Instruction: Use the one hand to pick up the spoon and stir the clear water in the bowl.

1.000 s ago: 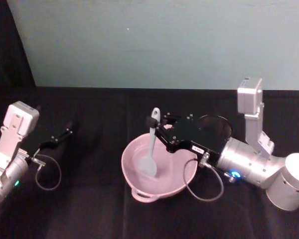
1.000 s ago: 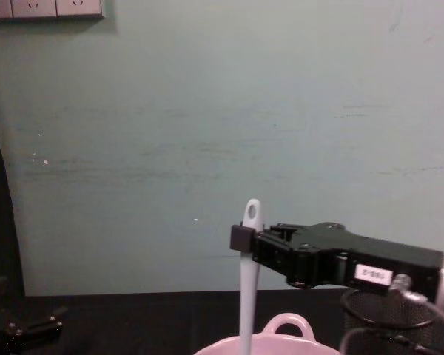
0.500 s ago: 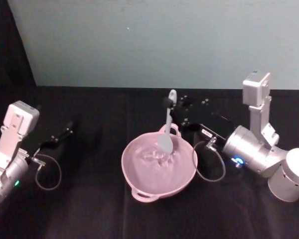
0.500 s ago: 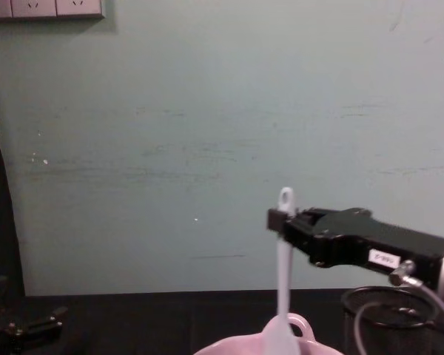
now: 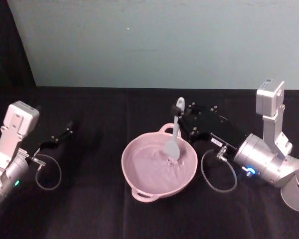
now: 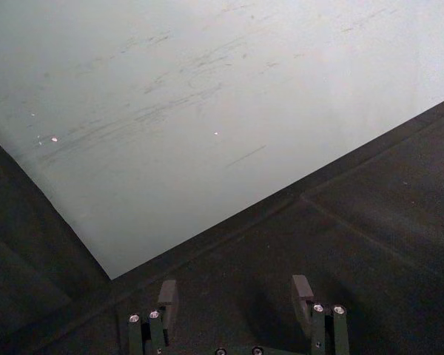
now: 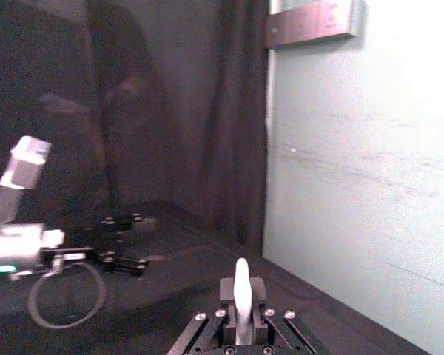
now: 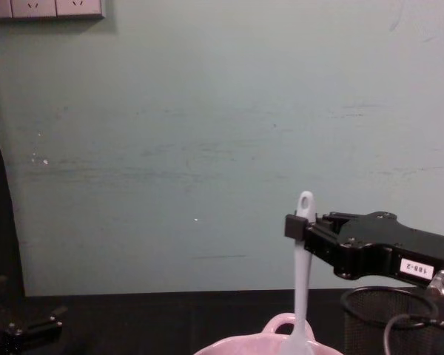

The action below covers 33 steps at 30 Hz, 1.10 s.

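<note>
The work surface is a table (image 5: 89, 214) under black cloth, set against a plain pale teal wall (image 5: 139, 40). We find the stirring step in hand. The right gripper (image 5: 180, 114) reaches in from the right, above the far right part of the bowl (image 5: 125, 164), and its fingers are clamped on the upper handle of the spoon (image 5: 173, 145), just below the hole at its end. The spoon stands nearly upright, tilted slightly. Its flat blade is down inside the bowl on the far right side, close to the loop handle on the far rim. The water around the blade looks uneven, which we judge to be stirring in progress, though how deep the blade sits cannot be told. A black wire-mesh cup (image 8: 381, 314) stands just beside the bowl, under the right gripper. The left gripper (image 5: 65, 132) is held still above the cloth well to the left, its fingers spread apart with nothing between them. In our judgement the next move calls for sweeping the blade round inside the bowl wall. The grip should stay firm and the blade low, with the arm kept clear of the rim and the mesh cup to avoid tipping either.
</note>
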Motion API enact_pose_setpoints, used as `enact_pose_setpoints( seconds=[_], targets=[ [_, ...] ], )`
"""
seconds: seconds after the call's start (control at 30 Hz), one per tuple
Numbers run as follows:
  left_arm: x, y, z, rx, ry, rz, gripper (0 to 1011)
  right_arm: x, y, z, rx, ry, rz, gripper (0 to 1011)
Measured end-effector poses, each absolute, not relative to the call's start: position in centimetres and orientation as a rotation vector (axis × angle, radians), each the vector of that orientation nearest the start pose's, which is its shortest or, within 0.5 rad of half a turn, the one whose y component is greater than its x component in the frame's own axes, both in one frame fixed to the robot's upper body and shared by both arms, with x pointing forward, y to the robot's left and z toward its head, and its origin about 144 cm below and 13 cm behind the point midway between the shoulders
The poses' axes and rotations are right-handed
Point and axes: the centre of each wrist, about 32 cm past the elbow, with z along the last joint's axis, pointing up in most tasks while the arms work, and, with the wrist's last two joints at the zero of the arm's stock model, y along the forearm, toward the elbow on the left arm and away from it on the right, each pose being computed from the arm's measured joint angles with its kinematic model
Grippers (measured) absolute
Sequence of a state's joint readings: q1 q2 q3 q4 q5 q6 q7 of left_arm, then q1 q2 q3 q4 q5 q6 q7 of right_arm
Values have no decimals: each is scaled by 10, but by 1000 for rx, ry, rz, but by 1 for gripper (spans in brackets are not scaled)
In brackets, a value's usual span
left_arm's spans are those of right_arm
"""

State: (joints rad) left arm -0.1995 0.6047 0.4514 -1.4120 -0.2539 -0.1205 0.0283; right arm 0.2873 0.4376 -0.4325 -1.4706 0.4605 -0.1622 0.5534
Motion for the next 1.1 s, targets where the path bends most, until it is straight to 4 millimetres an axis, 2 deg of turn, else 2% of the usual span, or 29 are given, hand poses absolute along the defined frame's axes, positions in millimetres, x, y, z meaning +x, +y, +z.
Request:
enact_pose_setpoints(
  seconds=[0.27,0.5,0.83,1.1],
  targets=[
    [489,310,1140,304,-285,1248,1005,502,-231,1185,72,-151,-587,123],
    [489,310,1140,304,-285,1248,1005,501,-217,1183,104,-117,-553,123],
    [489,310,1140,305,-285,1248,1005,522,-207,1178,105,-69,-602,124],
    [489,310,1140,305,-285,1248,1005,539,-220,1178,92,-83,-702,123]
  ],
)
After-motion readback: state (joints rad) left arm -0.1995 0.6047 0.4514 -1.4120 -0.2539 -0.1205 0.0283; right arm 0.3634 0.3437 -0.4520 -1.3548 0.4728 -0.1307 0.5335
